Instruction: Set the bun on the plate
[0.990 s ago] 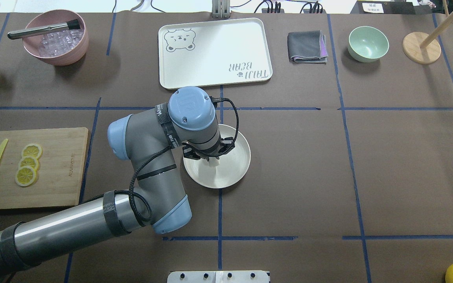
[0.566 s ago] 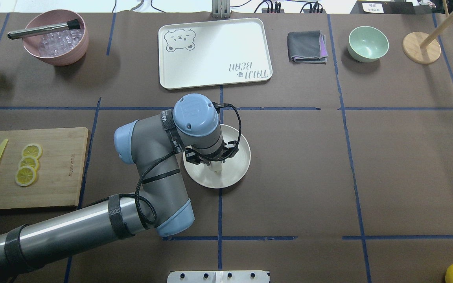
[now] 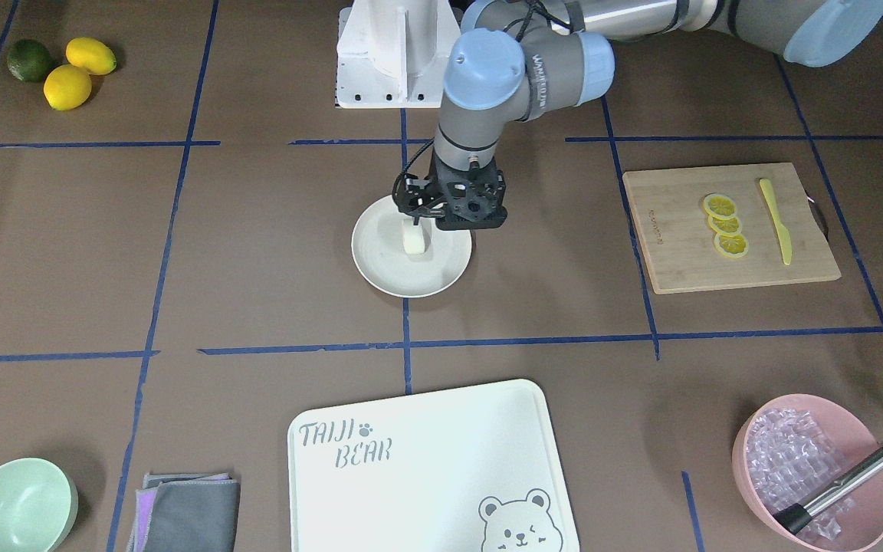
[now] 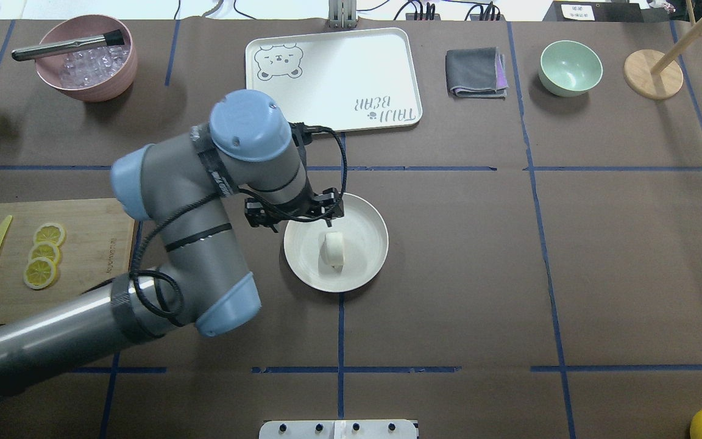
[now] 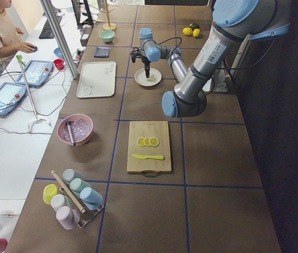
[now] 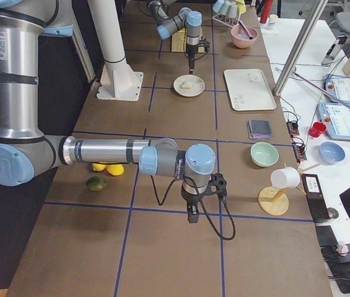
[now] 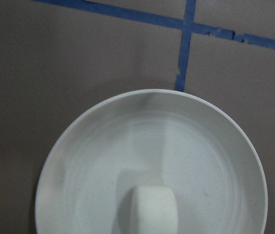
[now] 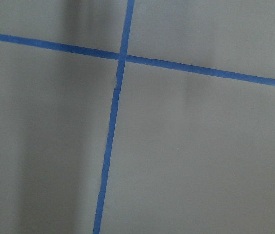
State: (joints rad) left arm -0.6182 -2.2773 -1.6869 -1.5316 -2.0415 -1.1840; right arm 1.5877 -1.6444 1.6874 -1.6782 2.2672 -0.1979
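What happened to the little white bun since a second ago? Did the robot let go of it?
Yes. The left gripper let go of the bun, which now lies free on the plate. The arm lifted and swung away toward the robot's left and the table's far side. The plate, tray and cutting board stayed put.

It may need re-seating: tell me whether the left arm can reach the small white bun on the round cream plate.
Probably yes: the left gripper hangs close above the bun, lying uncovered on the plate.

Pink ice bowl (image 4: pixel 92 91), bear tray (image 4: pixel 339 67), cutting board (image 4: pixel 95 262) with lemon slices (image 4: pixel 44 253)
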